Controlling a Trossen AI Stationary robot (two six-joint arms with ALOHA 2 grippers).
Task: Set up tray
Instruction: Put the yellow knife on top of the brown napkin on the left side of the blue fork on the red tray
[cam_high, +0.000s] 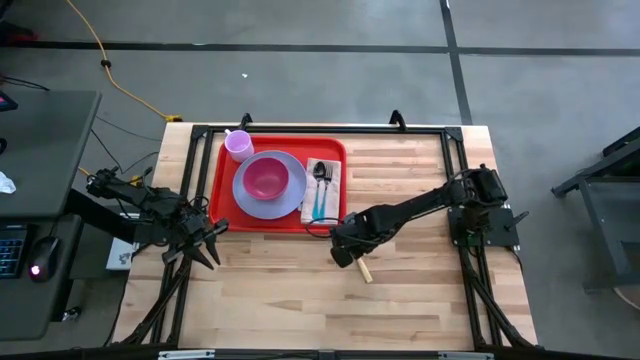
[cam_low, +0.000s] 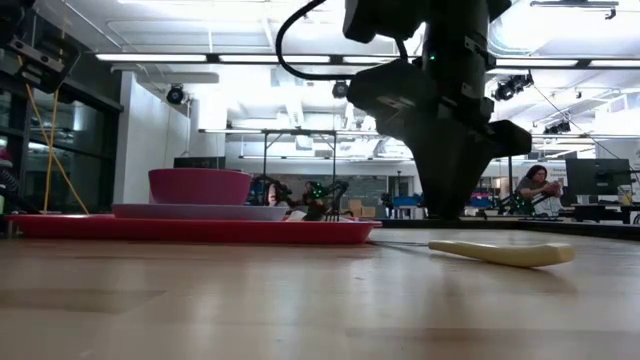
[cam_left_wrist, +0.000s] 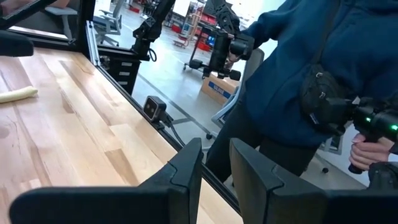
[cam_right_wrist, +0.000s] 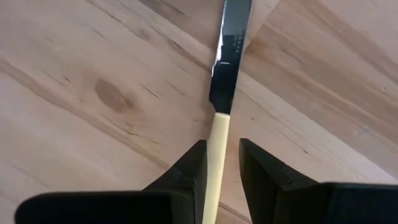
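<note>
High view: red tray (cam_high: 280, 222) on the far left part of the wooden table (cam_high: 420, 290), carrying a lavender plate (cam_high: 270, 203) with a pink bowl (cam_high: 265, 178), a small lavender cup (cam_high: 238, 145) at its far corner, and a napkin (cam_high: 312, 198) bearing a spoon (cam_high: 320, 178) and fork (cam_high: 328, 180). Right hand (cam_high: 347, 255) just off the tray's near right corner, over a cream-handled knife (cam_right_wrist: 219, 143) lying flat on the table; fingers slightly parted, straddling the handle, contact impossible to tell. Left hand (cam_high: 205, 246) waiting by the tray's near left corner, fingers (cam_left_wrist: 186, 171) slightly apart, holding nothing.
</note>
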